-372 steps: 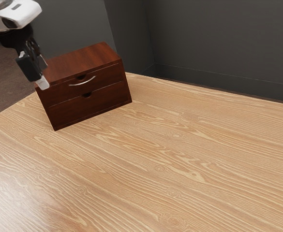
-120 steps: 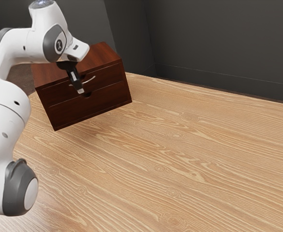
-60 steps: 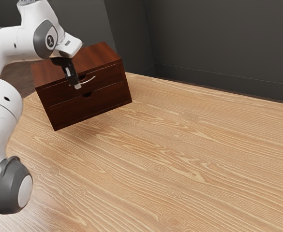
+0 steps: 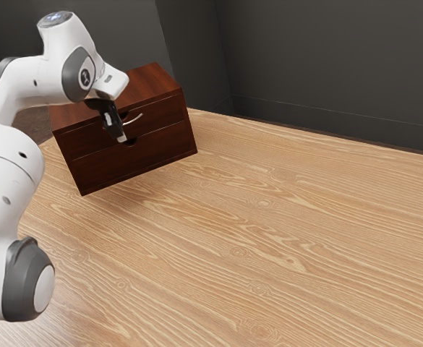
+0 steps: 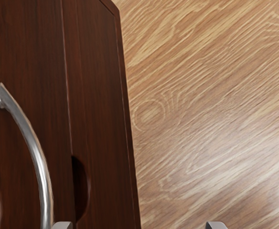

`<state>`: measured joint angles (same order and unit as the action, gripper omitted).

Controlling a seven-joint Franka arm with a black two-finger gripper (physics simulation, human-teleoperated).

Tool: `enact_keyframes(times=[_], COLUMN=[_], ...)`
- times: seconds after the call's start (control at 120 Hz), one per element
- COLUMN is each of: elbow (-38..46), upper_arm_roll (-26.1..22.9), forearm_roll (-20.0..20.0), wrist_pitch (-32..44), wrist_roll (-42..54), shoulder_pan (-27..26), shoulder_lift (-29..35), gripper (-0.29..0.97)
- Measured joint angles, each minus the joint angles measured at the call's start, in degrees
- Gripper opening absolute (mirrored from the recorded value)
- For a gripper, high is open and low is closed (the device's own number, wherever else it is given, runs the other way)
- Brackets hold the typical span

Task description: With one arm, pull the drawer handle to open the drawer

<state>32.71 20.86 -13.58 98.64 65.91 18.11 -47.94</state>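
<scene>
Alignment of the hand (image 4: 117, 130) with the drawer handle (image 4: 134, 118) seems to be the step that is going on now. The pull is not yet begun, because the upper drawer (image 4: 157, 110) is sitting flush with the front of the small dark wooden cabinet (image 4: 135, 81). The cabinet is standing on the table (image 4: 283, 217), toward the exterior view's upper left.

The hand is hanging right in front of the upper drawer, at the end of the silver handle toward the exterior view's left. It is standing open and is holding nothing. In the wrist view two grey fingertips (image 5: 63, 224) are showing well apart, and the curved handle (image 5: 36, 148) is running just beside one of them, not between the two. Whether it is touching that finger, I cannot tell.

I am judging that the next move is asking for a small sideways shift to bring the bar between the fingers. After that the hand needs to close on it and pull straight away from the cabinet front.
</scene>
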Motion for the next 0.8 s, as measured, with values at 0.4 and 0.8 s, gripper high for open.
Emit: enact_keyframes(times=[0.4,0.8], elbow=[-0.9,11.6], upper_arm_roll=[0.1,-1.7], forearm_roll=[0.9,0.7], wrist_pitch=[4.0,6.8], wrist_roll=[1.5,2.2], shoulder_pan=[0.0,-2.4], shoulder_lift=[-1.5,4.8], gripper=[0.32,0.06])
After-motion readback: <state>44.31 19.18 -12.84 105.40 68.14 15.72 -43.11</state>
